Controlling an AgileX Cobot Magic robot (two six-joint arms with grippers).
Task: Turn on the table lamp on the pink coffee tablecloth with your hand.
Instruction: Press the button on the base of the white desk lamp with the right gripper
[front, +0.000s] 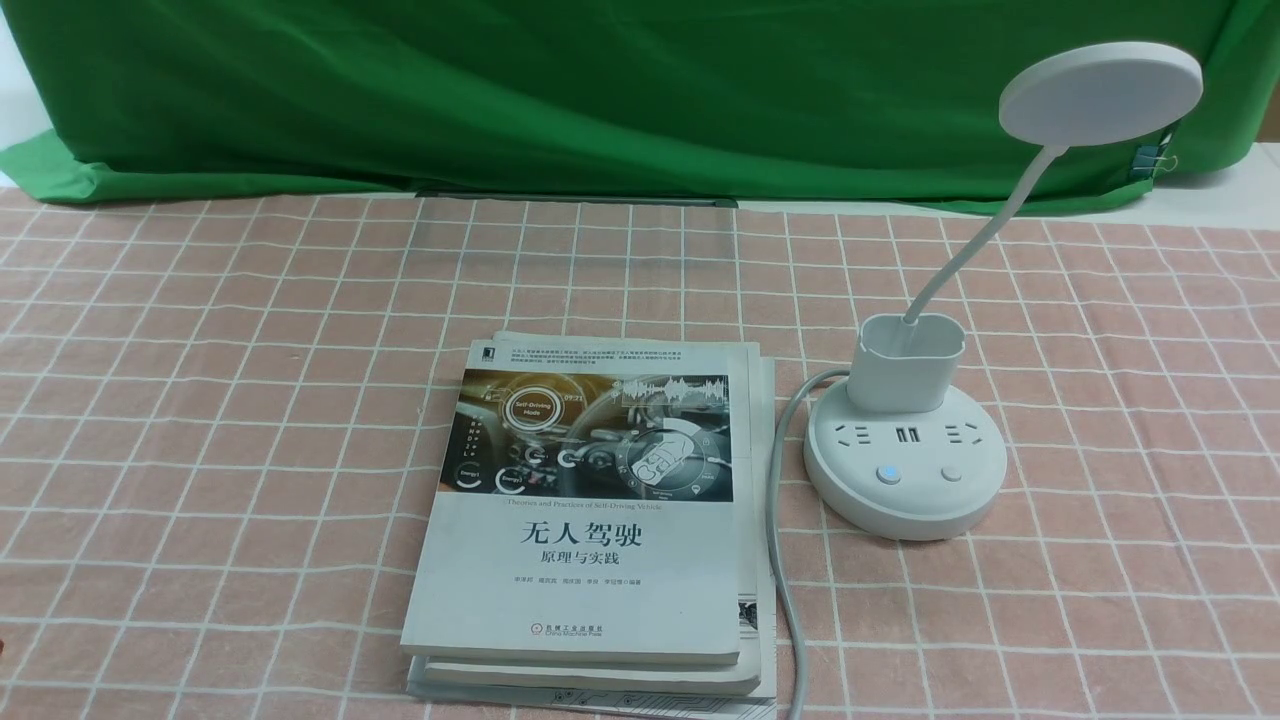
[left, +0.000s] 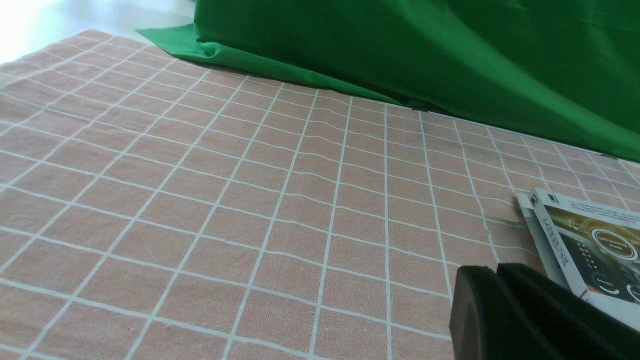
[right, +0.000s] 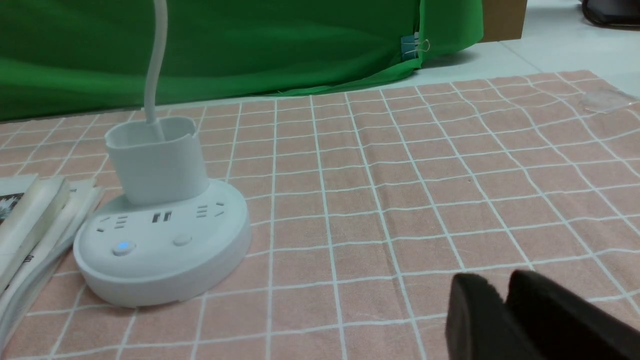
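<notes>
Approach was the step in hand: neither arm showed in my front view. The table lamp (front: 905, 365) stood on the pink coffee tablecloth (front: 250, 400), off to my right and just beside the books (front: 590, 500), its head apparently unlit. The left end effector (left: 495, 272) and right end effector (right: 506, 285) both sat narrow, holding nothing. I judged the right one should next reach over and press a base button (right: 182, 240); which of the two, I couldn't tell.

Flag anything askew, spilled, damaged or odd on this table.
Nothing spilled or damaged. The books are stacked slightly fanned, lower edges poking out. A small clear scrap lies near an edge of the pink coffee tablecloth. One button on the table lamp glows blue, though its head looks unlit.
</notes>
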